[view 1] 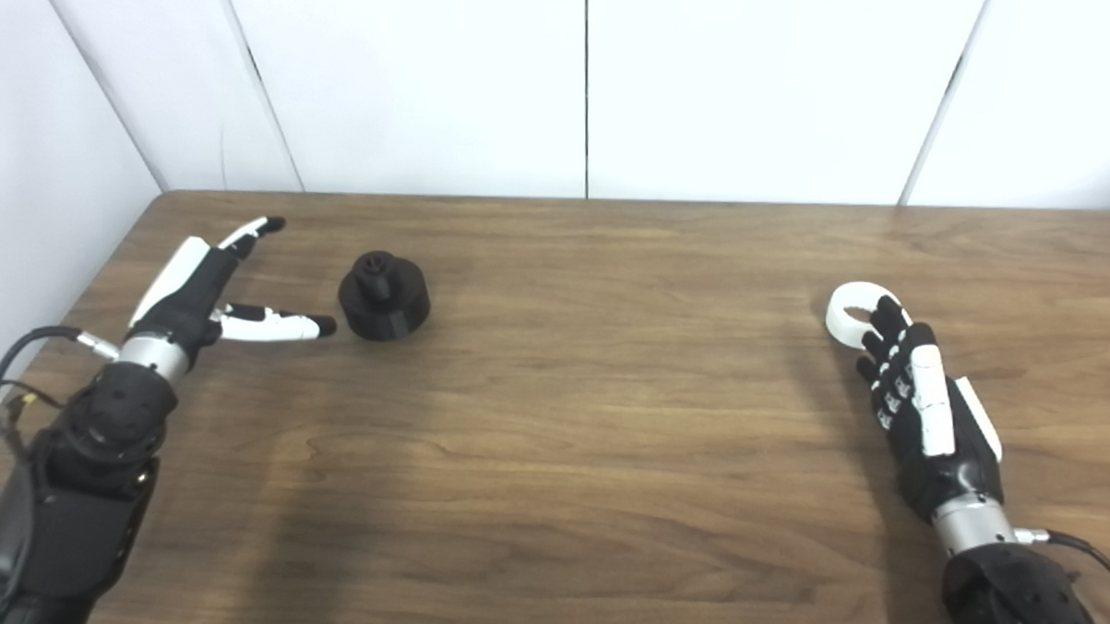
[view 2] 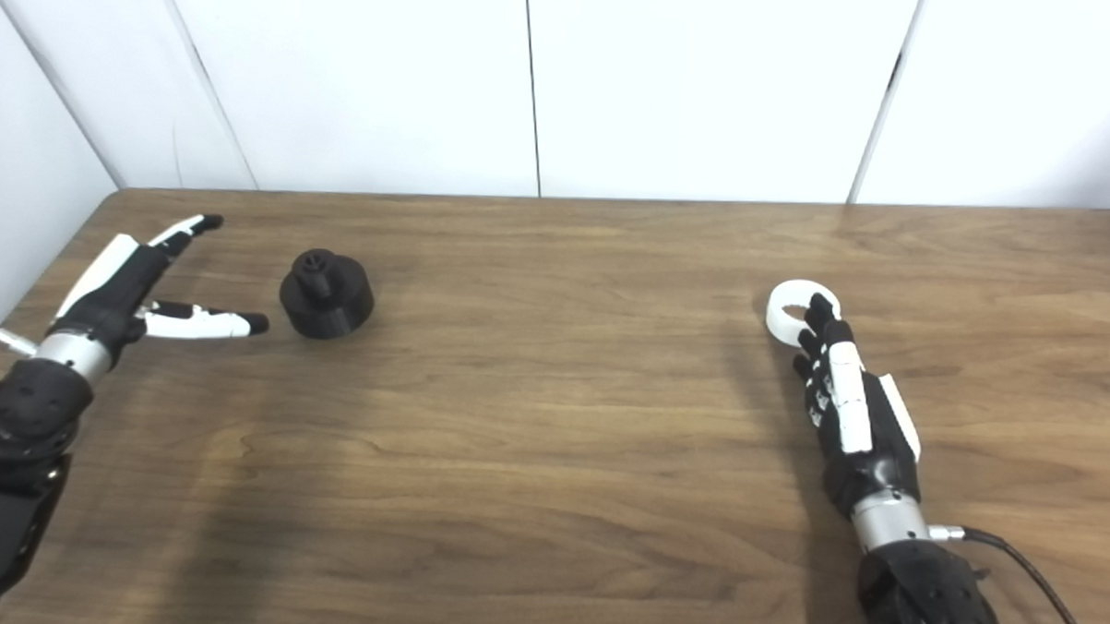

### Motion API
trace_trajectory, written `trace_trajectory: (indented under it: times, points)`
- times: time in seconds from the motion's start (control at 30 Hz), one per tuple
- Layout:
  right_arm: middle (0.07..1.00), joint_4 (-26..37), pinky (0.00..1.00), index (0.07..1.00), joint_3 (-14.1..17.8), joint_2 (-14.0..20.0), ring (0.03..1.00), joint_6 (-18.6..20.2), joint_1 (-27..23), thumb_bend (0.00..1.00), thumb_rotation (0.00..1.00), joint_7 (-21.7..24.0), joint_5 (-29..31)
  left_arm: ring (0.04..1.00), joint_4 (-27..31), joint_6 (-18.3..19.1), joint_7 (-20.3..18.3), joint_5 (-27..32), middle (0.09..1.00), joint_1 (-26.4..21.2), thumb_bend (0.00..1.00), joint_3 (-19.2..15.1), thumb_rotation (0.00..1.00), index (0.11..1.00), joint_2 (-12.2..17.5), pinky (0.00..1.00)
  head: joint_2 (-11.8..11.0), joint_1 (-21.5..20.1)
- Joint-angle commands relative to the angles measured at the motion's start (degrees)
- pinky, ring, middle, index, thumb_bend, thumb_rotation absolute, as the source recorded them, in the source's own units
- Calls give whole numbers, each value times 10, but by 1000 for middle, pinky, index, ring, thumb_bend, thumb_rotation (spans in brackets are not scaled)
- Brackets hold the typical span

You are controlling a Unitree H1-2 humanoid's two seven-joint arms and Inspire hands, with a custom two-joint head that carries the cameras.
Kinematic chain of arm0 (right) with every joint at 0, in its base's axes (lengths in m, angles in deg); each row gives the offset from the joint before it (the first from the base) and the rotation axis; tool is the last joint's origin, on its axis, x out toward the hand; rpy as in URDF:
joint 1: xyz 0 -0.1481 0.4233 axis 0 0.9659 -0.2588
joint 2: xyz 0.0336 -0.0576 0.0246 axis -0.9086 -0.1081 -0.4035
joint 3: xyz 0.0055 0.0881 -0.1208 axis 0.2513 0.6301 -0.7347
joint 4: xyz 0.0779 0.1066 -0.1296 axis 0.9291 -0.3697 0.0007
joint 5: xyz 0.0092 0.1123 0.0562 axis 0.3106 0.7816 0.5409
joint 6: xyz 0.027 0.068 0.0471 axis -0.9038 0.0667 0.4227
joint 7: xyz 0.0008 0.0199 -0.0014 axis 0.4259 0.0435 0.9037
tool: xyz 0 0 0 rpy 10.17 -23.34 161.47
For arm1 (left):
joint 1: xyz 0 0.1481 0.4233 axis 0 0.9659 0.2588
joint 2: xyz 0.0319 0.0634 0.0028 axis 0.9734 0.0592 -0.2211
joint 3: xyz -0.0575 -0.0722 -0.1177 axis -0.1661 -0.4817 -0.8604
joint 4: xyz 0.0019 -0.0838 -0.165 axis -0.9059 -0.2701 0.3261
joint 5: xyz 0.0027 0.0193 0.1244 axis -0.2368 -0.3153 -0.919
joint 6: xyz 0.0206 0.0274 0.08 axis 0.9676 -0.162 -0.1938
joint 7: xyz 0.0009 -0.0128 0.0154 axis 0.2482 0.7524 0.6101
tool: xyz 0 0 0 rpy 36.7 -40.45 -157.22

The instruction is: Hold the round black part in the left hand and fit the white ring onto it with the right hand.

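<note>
the left hand (view 1: 207,291) lies released, fingers and thumb spread toward the black part (view 1: 384,296), which stands on the table (view 1: 606,425) just beyond the thumb tip. far right of the part, the right hand (view 1: 921,399) reaches flat, fingertips over the white ring (view 1: 852,313); cannot tell whether it grasps it.

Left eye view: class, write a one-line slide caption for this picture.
Open left hand beside the round black part; right hand reaching the white ring on the wooden table.

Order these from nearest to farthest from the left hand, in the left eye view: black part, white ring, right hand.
1. Black part: just right of the left hand, beside its thumb.
2. White ring: far across the table, at the right.
3. Right hand: at the far right; its fingertips reach the ring.
</note>
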Motion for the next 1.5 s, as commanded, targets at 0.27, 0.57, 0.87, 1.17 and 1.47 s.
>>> trace_trajectory:
  times: [0.27,0.57,0.87,1.17,1.47]
  points:
    - [1000,28,1000,982,6,8,1000,-9,-16,543,1000,3,9,1000,-79,-27,-24,-18,974,-81,980,41,216,880,28,996,3,-2]
    - [1000,30,1000,980,5,9,1000,-8,-15,540,1000,1,6,1000,-90,-9,-28,-26,978,-89,979,57,230,871,27,985,0,-1]
    - [1000,30,1000,985,5,10,1000,-10,-12,546,1000,3,8,996,-89,-2,-28,-36,977,-98,956,66,237,882,17,951,-1,-3]
    - [1000,29,1000,986,5,11,1000,-15,-9,537,1000,3,8,1000,-98,-10,-18,-40,976,-107,962,70,240,874,3,963,-2,-5]
    - [1000,31,1000,987,3,11,1000,-13,-6,543,1000,3,7,1000,-103,-24,-19,-42,975,-114,977,77,252,879,-3,994,-1,-7]
